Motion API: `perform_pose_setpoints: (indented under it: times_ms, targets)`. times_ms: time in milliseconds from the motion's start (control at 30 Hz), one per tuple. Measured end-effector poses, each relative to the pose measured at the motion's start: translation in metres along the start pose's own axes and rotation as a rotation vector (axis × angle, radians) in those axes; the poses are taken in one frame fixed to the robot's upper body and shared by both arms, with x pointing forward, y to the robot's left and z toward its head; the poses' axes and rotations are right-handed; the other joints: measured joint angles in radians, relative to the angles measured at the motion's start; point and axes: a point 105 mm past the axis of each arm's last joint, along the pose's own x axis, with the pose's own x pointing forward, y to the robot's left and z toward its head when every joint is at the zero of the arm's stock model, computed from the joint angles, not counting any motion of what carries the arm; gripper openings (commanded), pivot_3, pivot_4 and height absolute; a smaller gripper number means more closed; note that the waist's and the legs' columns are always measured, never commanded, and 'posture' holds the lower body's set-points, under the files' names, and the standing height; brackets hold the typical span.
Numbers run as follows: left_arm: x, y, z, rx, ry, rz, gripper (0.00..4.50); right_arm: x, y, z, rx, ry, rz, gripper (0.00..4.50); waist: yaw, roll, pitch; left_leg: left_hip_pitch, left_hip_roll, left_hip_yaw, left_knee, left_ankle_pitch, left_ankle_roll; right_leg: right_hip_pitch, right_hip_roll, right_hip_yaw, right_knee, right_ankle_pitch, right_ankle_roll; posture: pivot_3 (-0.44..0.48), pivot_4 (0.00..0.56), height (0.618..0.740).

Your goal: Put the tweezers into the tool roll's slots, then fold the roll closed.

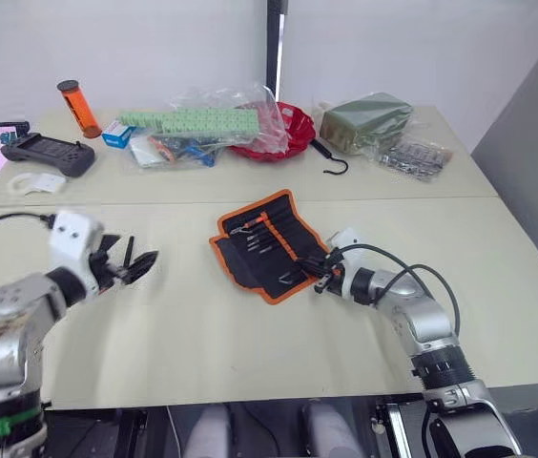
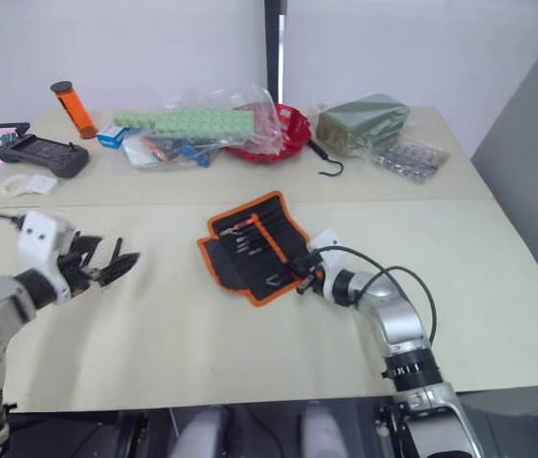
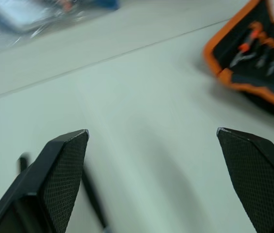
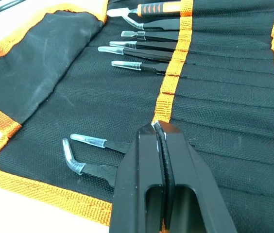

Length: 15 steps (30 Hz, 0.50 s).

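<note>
Over the near edge of the open tool roll (image 1: 267,245) on the worktop (image 1: 250,334), my right jaws (image 4: 160,133) are pressed shut and empty above the slotted tweezers (image 4: 98,155), so I should seat those fully before folding, while my left jaws (image 3: 151,141), well off to the roll's left, gape wide and empty.

Bright, even light with soft shadows; the left wrist view is motion-blurred.

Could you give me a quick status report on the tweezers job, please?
Left gripper open, off the roll. Right gripper shut, over the slots. Some tweezers slotted, others still loose on the table; tool roll unfolded. Nothing in the way.
</note>
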Motion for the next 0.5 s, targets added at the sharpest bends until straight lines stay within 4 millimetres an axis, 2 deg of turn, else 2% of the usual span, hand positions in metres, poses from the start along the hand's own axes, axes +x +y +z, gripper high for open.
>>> perform_pose_setpoints:
  times_ms: [100,300,400,500]
  targets:
    - [-0.025,0.017,-0.026,-0.062,0.024,0.122,4.49,0.000,-0.003,-0.002,-0.007,0.002,-0.009,0.00,0.005,-0.001,0.000,0.002,0.000,0.000,0.001,0.000,0.000,0.002,0.000,0.000,0.000,0.001,-0.001,0.000,0.150,0.740]
    - [-0.080,0.050,-0.060,-0.144,0.003,0.357,4.49,0.001,-0.003,-0.004,-0.010,0.000,-0.003,0.00,0.009,-0.003,-0.002,0.004,0.000,0.001,0.001,0.000,0.000,0.004,0.000,0.000,-0.001,0.001,-0.002,0.000,0.150,0.740]
    - [-0.100,0.053,-0.074,-0.194,-0.001,0.414,4.49,0.001,-0.003,-0.006,-0.009,0.000,0.004,0.00,0.009,-0.003,-0.002,0.004,0.000,0.001,0.001,0.000,0.000,0.004,0.000,0.000,-0.001,0.001,-0.002,0.000,0.150,0.740]
    - [-0.110,0.050,-0.084,-0.244,-0.005,0.433,4.49,0.002,-0.002,-0.006,-0.012,0.002,0.007,0.00,0.009,-0.005,-0.003,0.004,0.000,0.001,0.001,0.000,0.000,0.005,0.000,0.000,-0.001,0.001,-0.003,0.000,0.150,0.740]
